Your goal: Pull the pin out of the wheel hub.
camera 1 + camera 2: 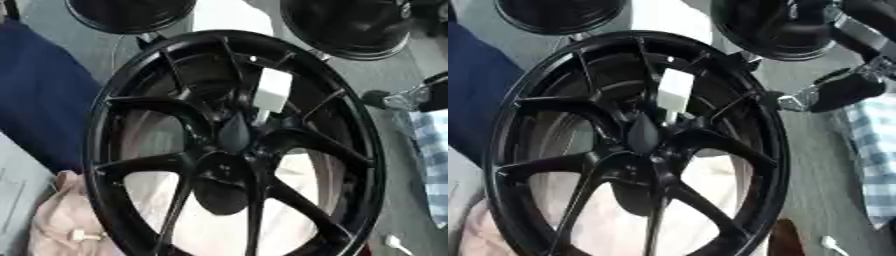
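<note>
Left eye view first, going left to right: a dark blue cloth [39, 95] lies at nine o'clock and a pale pink cloth [66, 220] at seven o'clock, both just beside the rim. The black wheel hub [114, 125] fills the middle, spokes fanning from its centre. The pin [271, 90], a white block on a thin stem, stands at about one o'clock from the hub centre, its stem still seated between two spokes. So the pin is not yet out.

Risk, as I judge it: the block is small and boxed in by dark spokes, so fingers coming from the right could strike a spoke first, or pinch the block at an angle. A slanted pull might jam the stem in its hole, or drag and tip the wheel. If the pin slips free it could drop through the open gaps in the hub.

Further right, at two to three o'clock in the right eye view, the right hand [846, 90] hangs outside the rim, well apart from the pin. It shows as a dark shape with a silver joint, and it is open. It holds nothing visible. At the right edge lies a blue checked cloth [877, 160]. No left hand shows in either view.
</note>
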Tool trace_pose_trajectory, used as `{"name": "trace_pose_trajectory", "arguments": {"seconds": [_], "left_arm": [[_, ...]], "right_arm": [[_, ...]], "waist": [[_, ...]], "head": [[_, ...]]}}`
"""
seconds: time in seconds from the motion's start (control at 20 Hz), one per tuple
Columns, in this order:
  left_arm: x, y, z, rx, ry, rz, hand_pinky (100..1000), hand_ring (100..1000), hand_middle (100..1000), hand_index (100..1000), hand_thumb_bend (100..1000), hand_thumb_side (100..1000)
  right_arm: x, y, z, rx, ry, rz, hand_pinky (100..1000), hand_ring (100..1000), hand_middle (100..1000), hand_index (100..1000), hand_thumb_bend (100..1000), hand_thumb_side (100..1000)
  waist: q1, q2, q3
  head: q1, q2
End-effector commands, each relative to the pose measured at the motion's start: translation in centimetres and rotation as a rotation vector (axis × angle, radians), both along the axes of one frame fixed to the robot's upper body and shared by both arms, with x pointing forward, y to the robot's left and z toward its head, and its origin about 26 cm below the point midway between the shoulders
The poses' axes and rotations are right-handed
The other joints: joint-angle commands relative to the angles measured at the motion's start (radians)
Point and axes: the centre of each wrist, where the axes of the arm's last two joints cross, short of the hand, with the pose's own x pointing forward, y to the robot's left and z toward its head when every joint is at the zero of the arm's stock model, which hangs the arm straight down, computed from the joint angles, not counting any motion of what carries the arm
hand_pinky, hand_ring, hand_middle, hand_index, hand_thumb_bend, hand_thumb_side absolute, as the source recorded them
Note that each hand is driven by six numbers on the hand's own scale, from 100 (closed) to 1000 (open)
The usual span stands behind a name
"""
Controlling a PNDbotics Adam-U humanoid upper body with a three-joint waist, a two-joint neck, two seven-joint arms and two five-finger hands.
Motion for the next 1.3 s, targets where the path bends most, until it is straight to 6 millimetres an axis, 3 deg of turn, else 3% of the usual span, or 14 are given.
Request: {"name": "trace_pose_trajectory", "arguments": {"seconds": [0.05, 0.95, 1.3], "left_arm": [[-0.2, 0.3, 1.1, 0.037, -0.023, 0.001, 719, 590, 466, 662, 140, 727], [-0.1, 0.4, 1.1, 0.06, -0.002, -0.006, 720, 591, 466, 661, 140, 729], [-0.2, 0.5, 1.1, 0.063, 0.003, -0.003, 720, 590, 466, 661, 140, 728]], "right_arm": [[-0.7, 0.4, 2.3, -0.077, 0.023, 0.006, 842, 734, 604, 717, 609, 206], [-0.5, 3.9, 4.5, -0.157, 0.229, 0.06, 832, 748, 626, 746, 638, 240], [-0.2, 5.3, 4.4, -0.135, 0.273, 0.053, 828, 746, 623, 748, 639, 242]], "waist": [[0.003, -0.016, 0.003], [-0.026, -0.039, 0.022], [-0.03, -0.047, 0.025]], "head": [[-0.011, -0.012], [-0.036, 0.001], [-0.036, 0.006]]}}
